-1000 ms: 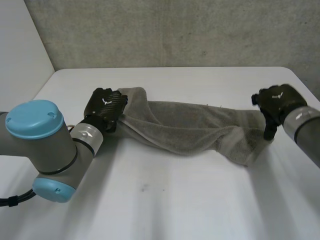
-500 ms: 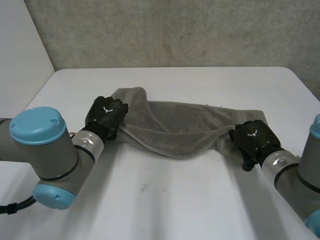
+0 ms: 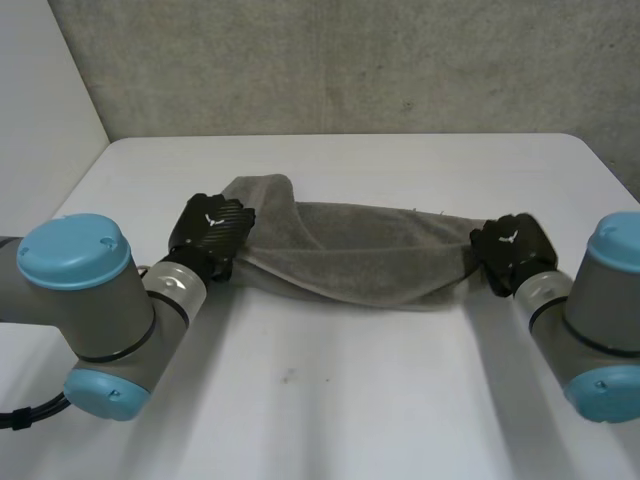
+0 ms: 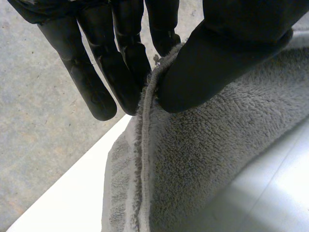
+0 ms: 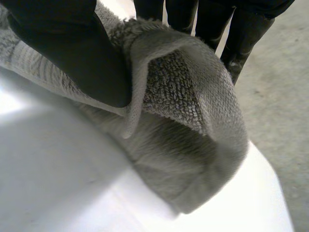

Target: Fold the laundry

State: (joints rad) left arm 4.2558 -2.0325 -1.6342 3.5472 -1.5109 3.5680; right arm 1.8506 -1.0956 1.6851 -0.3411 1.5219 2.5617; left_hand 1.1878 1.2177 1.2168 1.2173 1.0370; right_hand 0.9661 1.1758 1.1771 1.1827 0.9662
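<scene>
Grey towel (image 3: 360,262) bunched lengthwise, left hand (image 3: 212,230) fingers (image 4: 96,82) pinching one end, right hand (image 3: 512,252) pinching the other

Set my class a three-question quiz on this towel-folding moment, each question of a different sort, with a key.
1. True or false: the left hand pinches an edge of the grey towel between thumb and fingers.
2. Where does the right hand hold the towel? A) its middle B) the end opposite the left hand C) nowhere
3. Short answer: what surface is under the towel?

Key: 1 true; 2 B; 3 the white table.
</scene>
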